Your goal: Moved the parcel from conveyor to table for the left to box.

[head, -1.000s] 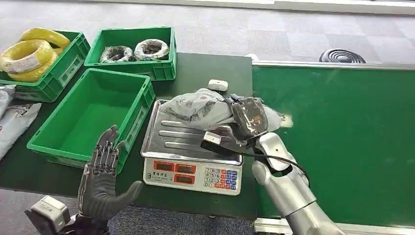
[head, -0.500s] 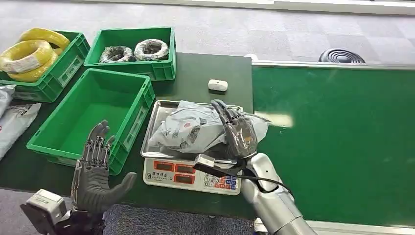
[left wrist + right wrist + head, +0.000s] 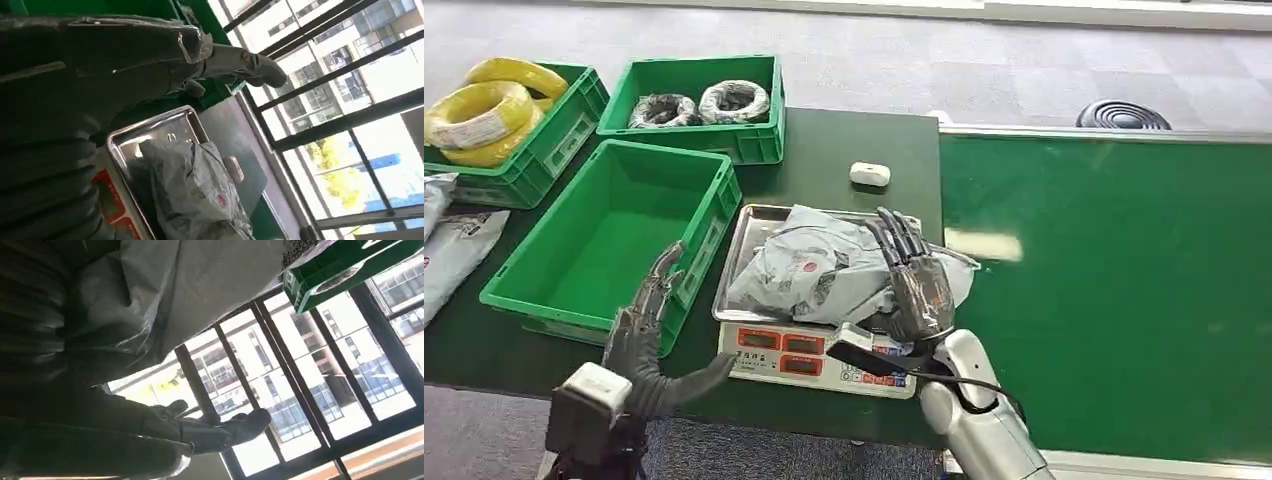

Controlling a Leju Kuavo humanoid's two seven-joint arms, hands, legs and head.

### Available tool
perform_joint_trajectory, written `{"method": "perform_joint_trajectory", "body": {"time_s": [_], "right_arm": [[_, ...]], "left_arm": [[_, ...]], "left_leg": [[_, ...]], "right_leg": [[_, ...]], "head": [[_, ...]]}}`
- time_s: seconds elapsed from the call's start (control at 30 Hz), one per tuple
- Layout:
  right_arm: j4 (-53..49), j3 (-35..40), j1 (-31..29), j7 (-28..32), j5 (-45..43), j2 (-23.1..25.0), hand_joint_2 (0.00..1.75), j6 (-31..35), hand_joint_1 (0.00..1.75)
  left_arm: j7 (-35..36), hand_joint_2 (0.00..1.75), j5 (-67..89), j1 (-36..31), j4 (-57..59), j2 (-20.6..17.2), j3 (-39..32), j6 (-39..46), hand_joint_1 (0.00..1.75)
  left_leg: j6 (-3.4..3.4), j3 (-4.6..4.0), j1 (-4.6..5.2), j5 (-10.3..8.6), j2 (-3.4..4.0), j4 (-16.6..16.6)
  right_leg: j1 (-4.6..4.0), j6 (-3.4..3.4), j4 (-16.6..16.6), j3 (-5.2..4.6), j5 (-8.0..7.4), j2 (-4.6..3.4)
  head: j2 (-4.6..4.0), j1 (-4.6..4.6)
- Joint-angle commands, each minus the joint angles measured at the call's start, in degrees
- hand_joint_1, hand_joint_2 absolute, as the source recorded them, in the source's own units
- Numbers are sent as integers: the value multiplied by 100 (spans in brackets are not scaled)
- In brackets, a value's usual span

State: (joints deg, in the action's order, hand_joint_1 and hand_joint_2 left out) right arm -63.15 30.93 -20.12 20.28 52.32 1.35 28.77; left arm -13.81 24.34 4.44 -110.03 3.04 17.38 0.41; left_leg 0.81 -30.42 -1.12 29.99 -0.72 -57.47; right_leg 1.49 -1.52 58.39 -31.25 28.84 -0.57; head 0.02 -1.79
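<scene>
The grey plastic parcel [image 3: 819, 268] lies crumpled on the steel tray [image 3: 749, 225] of a weighing scale [image 3: 814, 355]. My right hand [image 3: 914, 280] stands at the parcel's right end, fingers straight and spread, its palm against the bag without gripping it. In the right wrist view the parcel [image 3: 190, 285] lies beside the stretched right hand [image 3: 200, 432]. My left hand [image 3: 649, 330] is open, hovering at the table's front edge between the empty green crate [image 3: 614, 230] and the scale. The left wrist view shows the left hand [image 3: 150, 55] and, past it, the parcel [image 3: 200, 195] on the tray.
The green conveyor belt [image 3: 1124, 280] runs on the right. A crate of yellow cable coils [image 3: 494, 110] and a crate of dark coils [image 3: 699, 100] stand at the back. A small white device [image 3: 869, 174] lies behind the scale. Grey bags [image 3: 449, 250] lie at far left.
The parcel came down from above the scale and settled on its tray. My right hand's fingers straightened off it. My left hand shifted right toward the scale and turned edge-on.
</scene>
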Motion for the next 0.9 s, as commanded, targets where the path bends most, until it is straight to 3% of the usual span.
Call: {"method": "perform_joint_trajectory", "body": {"time_s": [0.03, 0.23, 0.73, 0.77, 0.8, 0.83, 0.9], "right_arm": [[-1400, -443, 909, 134, -386, -408, 175, -155, 0], [-1650, -538, 1045, 250, -935, -379, 175, -318, 0], [-1524, -224, 771, 456, -1457, -382, 175, -265, 0], [-1533, -215, 756, 455, -1455, -367, 175, -271, 0], [-1542, -221, 750, 445, -1467, -350, 175, -271, 0], [-1567, -239, 765, 429, -1479, -328, 175, -275, 0], [-1606, -288, 808, 407, -1499, -290, 175, -291, 0]], "left_arm": [[624, 175, 1885, -1856, 2272, -37, 1150, 233, 0], [961, 175, 2345, -2576, 3232, 44, 1709, 161, 0], [1413, 175, 2695, -3205, 4892, 110, 2687, -287, 0], [1415, 175, 2692, -3207, 4935, 98, 2687, -288, 127], [1427, 175, 2658, -3202, 4973, 91, 2650, -254, 166], [1396, 175, 2526, -3155, 4955, 72, 2526, -149, 175], [1398, 175, 2408, -3108, 4818, -21, 2390, -3, 175]], "left_leg": [[-8, -13, 2, -25, -55, 15], [-9, -16, 2, -26, -45, 13], [-3, -3, 2, -3, 3, -1], [-5, -9, 1, -10, 4, 5], [-4, -9, 2, -7, 3, 0], [-3, -4, 2, -3, 4, 0], [-3, -5, 2, -6, 13, 4]], "right_leg": [[-1, 11, -17, 10, -7, 65], [-1, 15, -17, 2, -13, 54], [0, 7, 1, -3, -6, 0], [-2, 12, -6, -8, -13, 4], [0, 10, -1, -8, -9, 3], [1, 7, 0, -4, -6, -1], [0, 10, -1, -7, -11, -8]], "head": [[0, 0], [0, -2], [0, 0], [0, 2], [0, 0], [0, 2], [0, 0]]}}
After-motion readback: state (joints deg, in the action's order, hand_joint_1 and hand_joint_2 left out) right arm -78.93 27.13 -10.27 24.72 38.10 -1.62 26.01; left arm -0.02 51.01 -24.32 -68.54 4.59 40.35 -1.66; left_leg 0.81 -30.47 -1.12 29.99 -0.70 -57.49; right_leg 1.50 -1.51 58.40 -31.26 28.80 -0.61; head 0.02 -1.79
